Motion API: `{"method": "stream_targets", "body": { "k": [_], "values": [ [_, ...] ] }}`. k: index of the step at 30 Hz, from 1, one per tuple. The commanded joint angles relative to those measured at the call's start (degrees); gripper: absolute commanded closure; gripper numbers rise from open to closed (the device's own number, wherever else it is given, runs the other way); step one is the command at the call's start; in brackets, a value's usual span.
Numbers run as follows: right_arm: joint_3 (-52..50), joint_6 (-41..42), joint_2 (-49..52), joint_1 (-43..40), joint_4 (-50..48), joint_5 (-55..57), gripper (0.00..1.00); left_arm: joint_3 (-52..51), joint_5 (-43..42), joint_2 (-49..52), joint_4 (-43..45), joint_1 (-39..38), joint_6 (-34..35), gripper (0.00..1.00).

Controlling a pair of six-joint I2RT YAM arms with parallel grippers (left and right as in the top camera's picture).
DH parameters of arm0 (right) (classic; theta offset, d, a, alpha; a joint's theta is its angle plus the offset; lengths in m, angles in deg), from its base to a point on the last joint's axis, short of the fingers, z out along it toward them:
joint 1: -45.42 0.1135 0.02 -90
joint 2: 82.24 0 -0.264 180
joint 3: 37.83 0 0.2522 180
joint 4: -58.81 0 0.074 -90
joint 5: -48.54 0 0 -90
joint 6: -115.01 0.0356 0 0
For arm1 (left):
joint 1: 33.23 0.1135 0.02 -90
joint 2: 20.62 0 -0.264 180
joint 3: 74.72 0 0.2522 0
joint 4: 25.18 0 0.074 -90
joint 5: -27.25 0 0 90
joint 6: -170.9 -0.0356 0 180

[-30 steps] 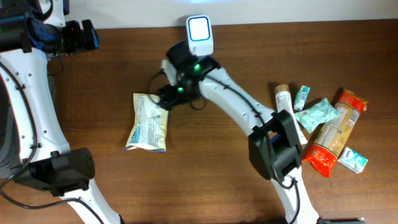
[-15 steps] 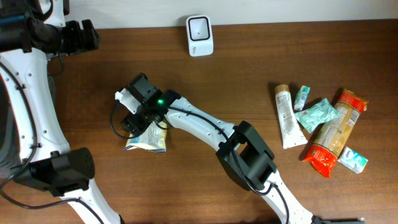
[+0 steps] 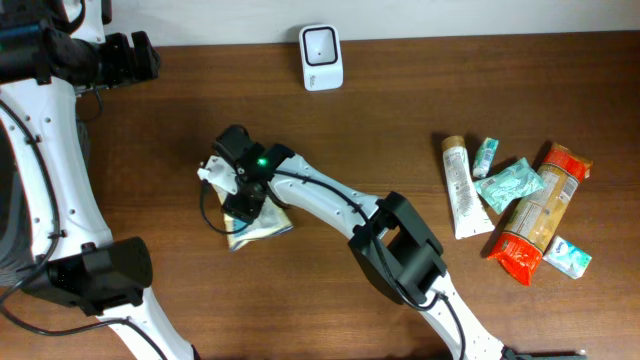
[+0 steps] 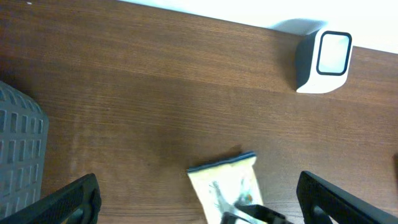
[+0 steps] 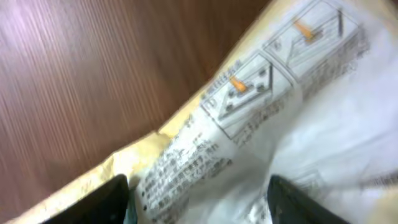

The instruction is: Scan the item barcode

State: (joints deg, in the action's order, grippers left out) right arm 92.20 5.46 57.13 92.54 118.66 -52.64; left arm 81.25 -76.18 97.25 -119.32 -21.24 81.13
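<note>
Wooden table (image 3: 400, 120). The right arm (image 3: 320, 195) stretches across to left of centre, the right gripper (image 5: 199, 196) pointing down, fingers spread astride a pale printed packet (image 3: 262, 225) whose small print is too blurred to read. The left gripper (image 3: 150, 58) gapes wide near the back edge.

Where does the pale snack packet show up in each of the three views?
Overhead: snack packet left of centre, partly under the right gripper.
Left wrist: packet at the bottom edge, just right of centre.
Right wrist: packet fills most of the frame.
Shared landmark: white scanner, in overhead and left wrist only.
</note>
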Motion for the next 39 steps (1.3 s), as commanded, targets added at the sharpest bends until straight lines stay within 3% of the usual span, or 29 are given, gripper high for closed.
{"method": "stream_targets", "body": {
  "k": [1,5,6,8,11,13,22,23,26,34,36,39],
  "values": [
    [2.34,-0.59,-1.03,-3.19,8.79,7.39,0.3,0.11,-0.02,0.39,0.11,0.17,-0.44,0.01],
    [9.6,0.07,-2.97,-6.47,21.14,7.37,0.3,0.11,-0.04,0.39,0.11,0.17,-0.44,0.01],
    [14.73,0.98,-3.06,-8.28,27.47,5.31,0.3,0.11,-0.02,0.39,0.11,0.17,-0.44,0.01],
    [18.45,1.36,-3.06,-9.79,31.12,-4.07,0.3,0.11,-0.02,0.39,0.11,0.17,-0.44,0.01],
    [17.68,2.49,-2.69,-9.73,31.04,-18.29,0.37,0.11,-0.04,0.39,0.11,0.17,-0.44,0.01],
    [15.61,3.96,-2.16,-8.2,31.04,-18.4,0.46,0.11,-0.04,0.39,0.11,0.17,-0.44,0.01],
    [2.01,6.58,-2.05,-6.23,30.67,-16.41,0.46,0.11,-0.04,0.39,0.11,0.17,-0.44,0.01],
    [1.53,6.58,-2.05,-7.87,31.21,-16.41,0.5,0.11,-0.04,0.39,0.11,0.17,-0.44,0.01],
    [1.77,6.58,-2.08,-12.33,31.1,-16.61,0.57,0.11,-0.04,0.39,0.11,0.17,-0.44,0.01],
    [2.12,6.34,-2.45,-18.05,31.06,-22.8,0.58,0.11,-0.04,0.39,0.11,0.17,-0.44,0.01],
    [3.69,6.6,-2.75,-18.56,31.36,-25.4,0.76,0.11,-0.04,0.39,0.11,0.17,-0.44,0.01],
    [8.07,9.88,-3.3,-22.38,31.5,-27.34,0.76,0.11,-0.04,0.39,0.11,0.17,-0.44,0.01]
  ]
}}
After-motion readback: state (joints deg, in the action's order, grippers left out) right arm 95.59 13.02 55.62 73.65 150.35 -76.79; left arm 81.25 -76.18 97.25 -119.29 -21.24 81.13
